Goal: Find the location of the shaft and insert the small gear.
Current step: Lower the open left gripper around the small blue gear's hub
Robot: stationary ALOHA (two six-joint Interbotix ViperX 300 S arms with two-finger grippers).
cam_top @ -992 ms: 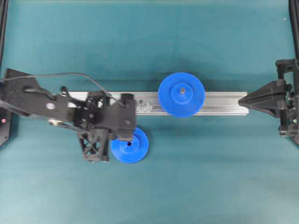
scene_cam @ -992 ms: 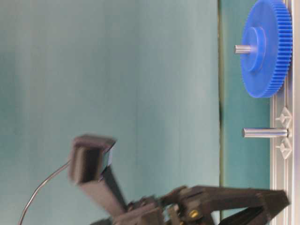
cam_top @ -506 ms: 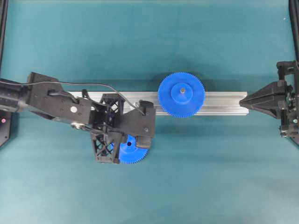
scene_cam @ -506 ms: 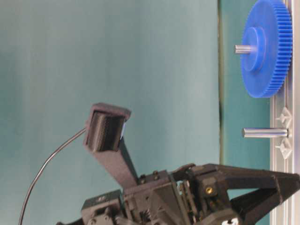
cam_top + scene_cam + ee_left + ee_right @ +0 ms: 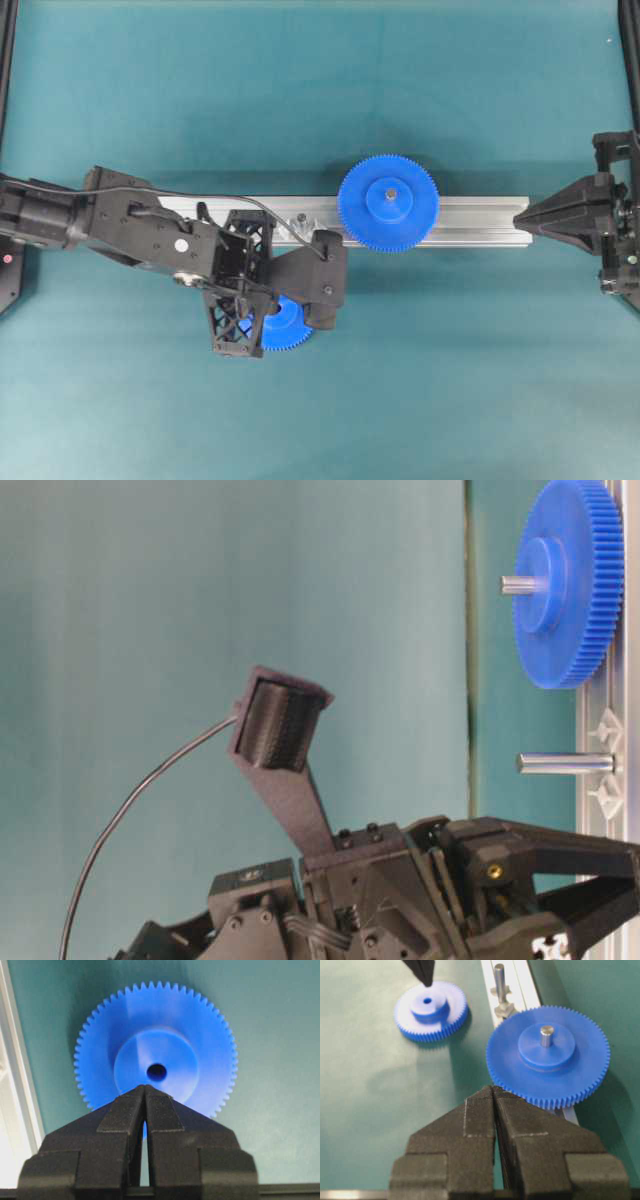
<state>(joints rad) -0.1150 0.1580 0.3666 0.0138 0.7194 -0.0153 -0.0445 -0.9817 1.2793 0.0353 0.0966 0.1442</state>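
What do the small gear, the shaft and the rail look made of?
Small gear: probably moulded plastic, uniform saturated blue, soft satin sheen. Shaft: metal, silvery with bright glints. Rail: likely extruded aluminium, pale grey with lengthwise grooves.

Overhead: straight down on the teal worktop (image 5: 300, 90), far off.
Table-level: low, side-on, picture turned sideways, near.
Left wrist: close above the small blue toothed plastic gear (image 5: 156, 1050).
Right wrist: close, slanting down.
Shared: long silver aluminium rail (image 5: 470, 220), all views.
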